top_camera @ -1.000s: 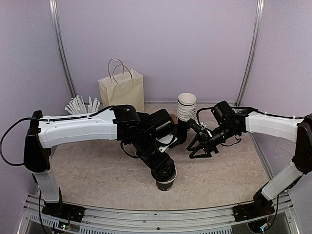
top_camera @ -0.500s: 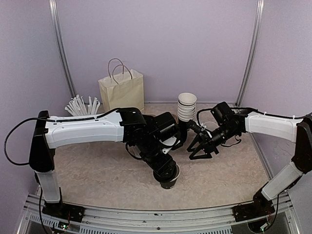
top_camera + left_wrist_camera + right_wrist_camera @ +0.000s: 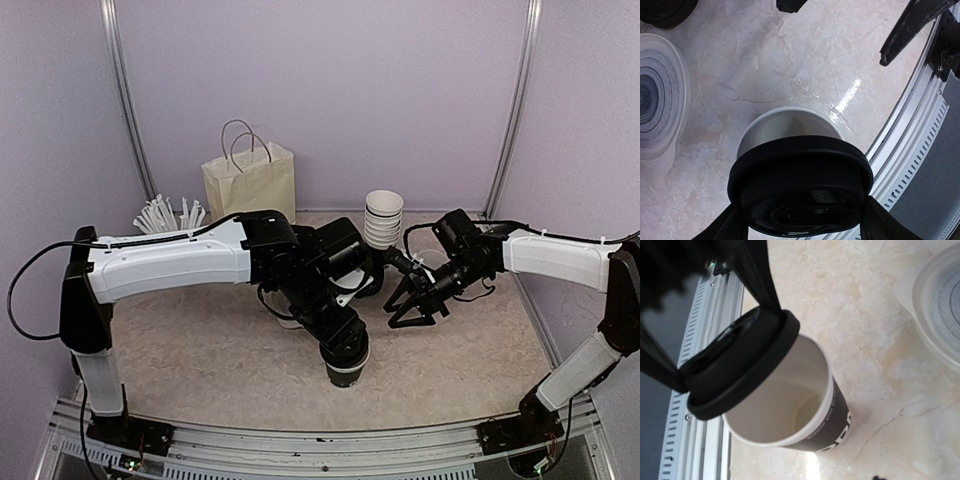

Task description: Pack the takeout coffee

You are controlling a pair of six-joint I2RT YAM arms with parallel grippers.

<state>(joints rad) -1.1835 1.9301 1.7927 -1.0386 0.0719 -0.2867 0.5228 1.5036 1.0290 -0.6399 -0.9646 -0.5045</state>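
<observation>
Lidding step here: left gripper [image 3: 802,217] is clamped on the black lid [image 3: 800,165], tilted just above the open takeout coffee cup [image 3: 830,430] near the table [image 3: 200,350] front, right gripper [image 3: 408,305] spread wide and empty nearby, so next I'd guess level it and press down.

- A cream paper bag [image 3: 250,185] stood upright at the far left.
- White sticks [image 3: 168,215] bristled just left of it.
- Stacked white cups [image 3: 383,218] stood far centre.
</observation>
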